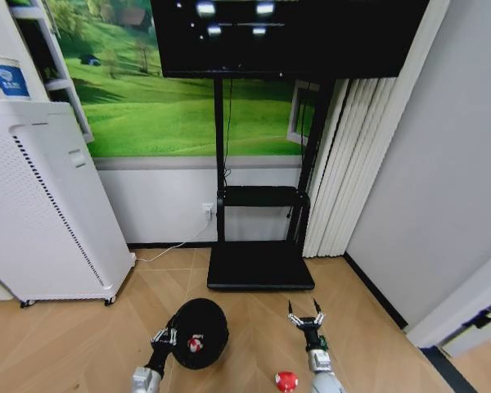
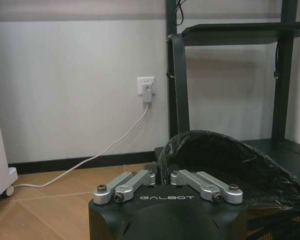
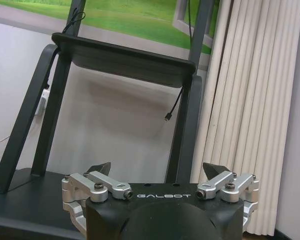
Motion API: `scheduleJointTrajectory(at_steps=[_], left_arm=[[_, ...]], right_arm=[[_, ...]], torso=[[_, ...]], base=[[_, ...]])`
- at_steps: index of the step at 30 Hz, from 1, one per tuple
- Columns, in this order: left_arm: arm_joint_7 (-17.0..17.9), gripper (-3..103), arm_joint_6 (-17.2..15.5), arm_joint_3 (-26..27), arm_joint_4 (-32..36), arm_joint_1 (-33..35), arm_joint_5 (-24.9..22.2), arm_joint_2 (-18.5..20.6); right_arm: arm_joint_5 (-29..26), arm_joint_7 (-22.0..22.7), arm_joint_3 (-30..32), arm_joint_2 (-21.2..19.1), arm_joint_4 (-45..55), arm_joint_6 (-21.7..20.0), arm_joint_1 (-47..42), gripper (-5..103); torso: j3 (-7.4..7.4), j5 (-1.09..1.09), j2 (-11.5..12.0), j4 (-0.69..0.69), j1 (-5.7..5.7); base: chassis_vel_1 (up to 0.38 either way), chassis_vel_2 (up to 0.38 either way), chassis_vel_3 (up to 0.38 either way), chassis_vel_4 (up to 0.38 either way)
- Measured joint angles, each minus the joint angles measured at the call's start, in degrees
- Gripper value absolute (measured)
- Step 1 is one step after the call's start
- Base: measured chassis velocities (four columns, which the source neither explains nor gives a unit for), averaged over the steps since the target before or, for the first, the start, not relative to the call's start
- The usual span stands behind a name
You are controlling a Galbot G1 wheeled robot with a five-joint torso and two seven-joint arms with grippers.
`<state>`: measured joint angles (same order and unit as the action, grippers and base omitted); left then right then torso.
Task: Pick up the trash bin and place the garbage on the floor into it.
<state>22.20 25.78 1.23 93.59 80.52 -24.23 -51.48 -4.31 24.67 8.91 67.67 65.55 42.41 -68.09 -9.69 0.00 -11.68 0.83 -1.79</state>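
The trash bin (image 1: 204,327), small, black and lined with a black bag, sits low in the head view just left of centre. My left gripper (image 1: 165,336) is shut on its near-left rim. In the left wrist view the left gripper (image 2: 160,178) pinches the bag-covered rim, with the trash bin (image 2: 225,160) just beyond it. One red-and-white piece of garbage (image 1: 196,344) lies inside the bin. Another red-and-white piece (image 1: 286,381) lies on the floor beside my right arm. My right gripper (image 1: 306,315) hangs open and holds nothing. Its spread fingers (image 3: 101,168) face the TV stand.
A tall white perforated appliance (image 1: 49,205) on castors stands at the left. The black TV-stand base (image 1: 260,266) and shelf (image 3: 125,60) are straight ahead. A white cable runs from a wall socket (image 2: 146,89). Curtains (image 1: 352,164) and a wall close the right side.
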Motion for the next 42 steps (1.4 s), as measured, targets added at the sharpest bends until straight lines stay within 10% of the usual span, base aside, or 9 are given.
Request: scheduleJointTrajectory(at_steps=[17,42], left_arm=[[-0.25,8,1.23,3.24,2.81,4.57,0.07,1.15],[0.15,8,2.87,19.93,9.16,29.02,6.30,-5.13]], right_arm=[[2.08,-3.73,-5.85,-12.84,-1.20,0.44,-6.56,100],[-0.27,-14.26,-31.61,-14.26,-17.40,2.59,8.61,100]], torso=[[0.01,0.00,0.00,0.01,0.01],[-0.11,0.00,-0.16,0.00,-0.05]], base=[[0.000,0.000,0.000,0.000],[0.000,0.000,0.000,0.000]])
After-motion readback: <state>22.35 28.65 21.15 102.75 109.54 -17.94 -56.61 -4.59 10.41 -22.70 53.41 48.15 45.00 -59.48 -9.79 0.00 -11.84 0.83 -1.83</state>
